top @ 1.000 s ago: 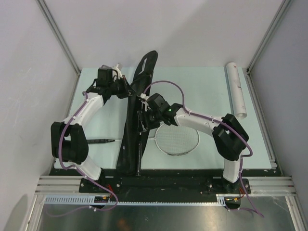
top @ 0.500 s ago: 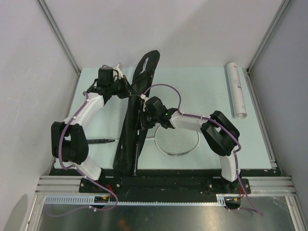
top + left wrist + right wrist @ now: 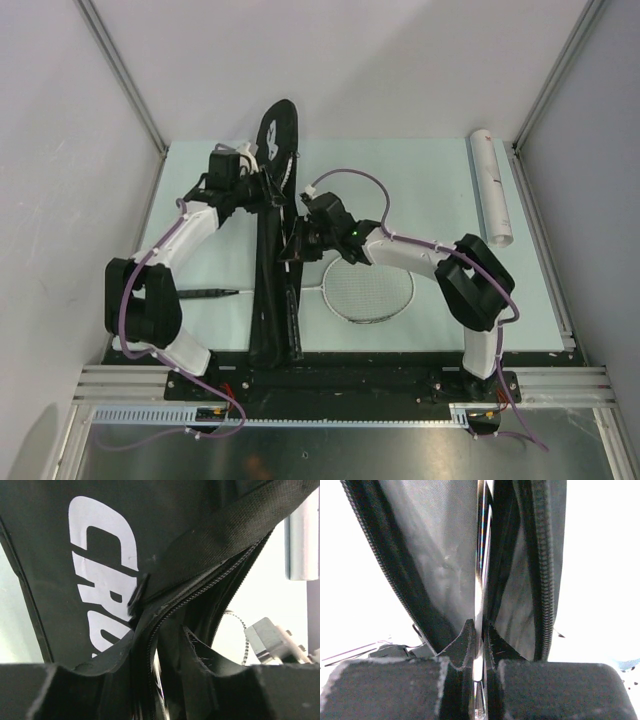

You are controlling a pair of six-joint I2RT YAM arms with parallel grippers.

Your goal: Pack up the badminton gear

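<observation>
The long black racket bag (image 3: 272,300) stands on its edge down the middle of the table, unzipped. My left gripper (image 3: 268,190) is at its upper part; in the left wrist view the fingers (image 3: 100,660) stand apart around the zipper edge of the bag (image 3: 55,555), and that gripper (image 3: 160,650) is open. My right gripper (image 3: 296,245) reaches into the opening from the right. It (image 3: 480,635) is shut on the thin silver shaft of a racket (image 3: 481,570) between the bag's two sides (image 3: 435,540). A second racket (image 3: 368,290) lies flat on the table, its black handle (image 3: 205,293) sticking out left of the bag.
A white cylindrical tube (image 3: 490,185) lies along the right edge of the table. Metal frame posts rise at the table's back corners. Both arm bases sit on the black rail at the near edge.
The bag's far end has swung left and stands more upright. My left jaws have parted on the bag edge. My right jaws have closed on the racket shaft.
</observation>
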